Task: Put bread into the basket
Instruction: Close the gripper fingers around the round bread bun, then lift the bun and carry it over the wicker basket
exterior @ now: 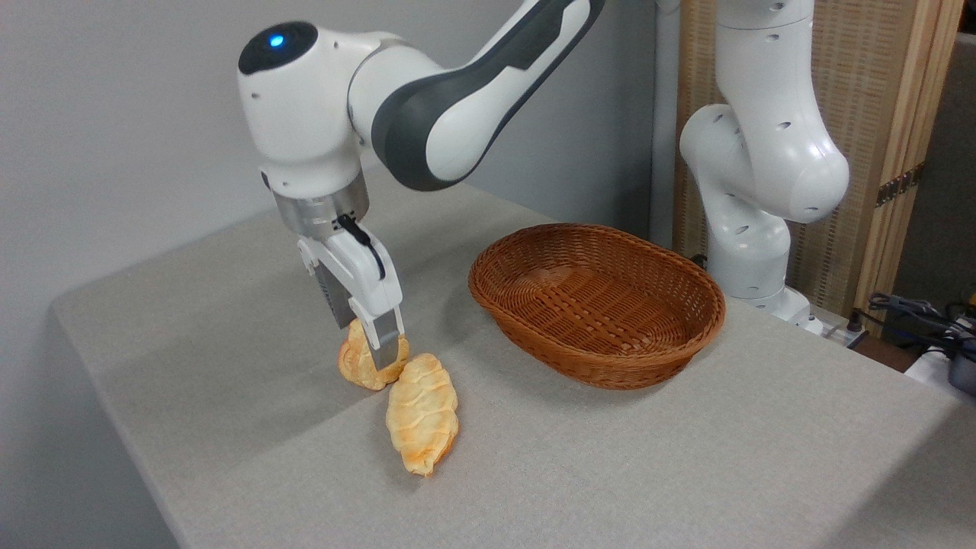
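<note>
The bread (355, 364), a small golden-tan bun, lies on the grey tablecloth left of centre. My gripper (375, 349) has come straight down onto it. One white finger (386, 343) stands in front of the bun and covers its right half. The other finger shows behind it to the left, so the open jaw gap does show. The bun's underside looks to be resting on the cloth. The basket (690, 335), oval, shallow and reddish-brown wicker, stands empty to the right, about a hand's width from the bun.
A longer ridged croissant-like loaf (422, 415) lies just in front and right of the bun, touching it. The arm's white base (751, 252) rises behind the basket. The table's front left edge (114, 396) is near. Cables (923, 316) lie at far right.
</note>
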